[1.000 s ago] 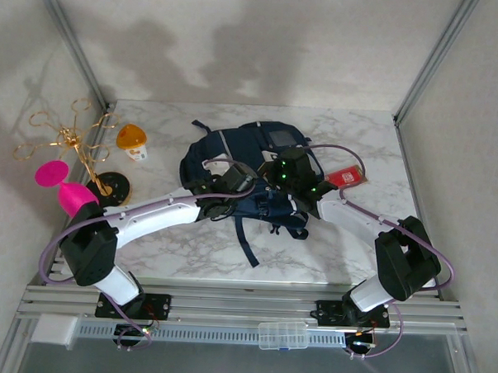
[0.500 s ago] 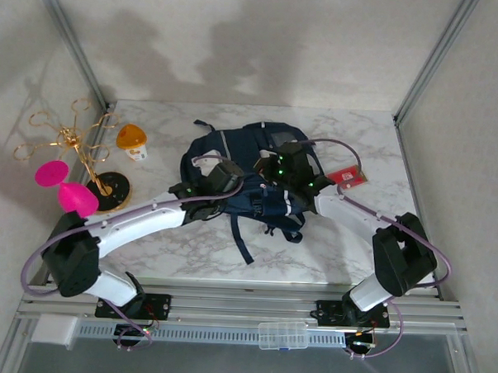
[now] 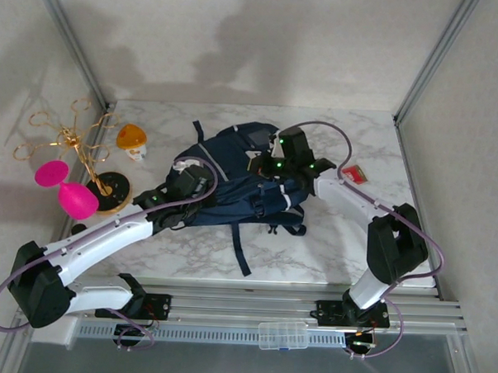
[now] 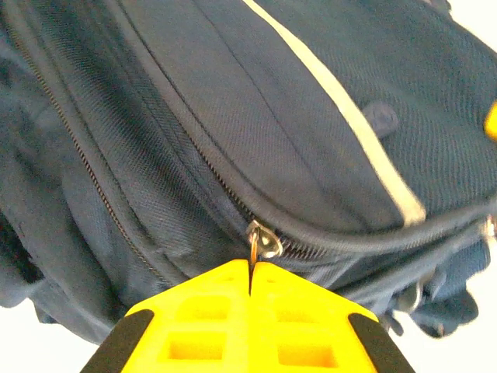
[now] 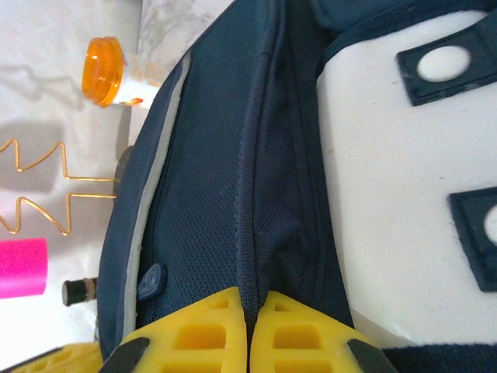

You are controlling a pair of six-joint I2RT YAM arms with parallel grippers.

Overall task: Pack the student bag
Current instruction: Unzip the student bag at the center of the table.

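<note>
**A:** What does the place look like?

**B:** Pale walls close it in on three sides, with metal posts in the far corners. The surface (image 3: 337,240) is white marble-patterned. Toward its left stand a gold wire stand (image 3: 65,137), a small orange-lidded jar (image 3: 132,140) and a bright pink object (image 3: 79,200). A red packet (image 3: 354,173) lies near the right edge.

**A:** And the student bag?

**B:** The student bag (image 3: 233,177) is in the middle of the surface between the two arms. It is navy with a pale stripe, and a dark strap trails toward the near edge.

**A:** Where are the pincers against it?

**B:** The left pincer (image 4: 251,268) is at the bag's left side. Its yellow fingers are pressed together on the metal zipper pull (image 4: 262,239). The right pincer (image 5: 248,299) is on the bag's far right part. It is closed too, pinching a ridge of navy fabric just beside the white patch (image 5: 388,194).
</note>
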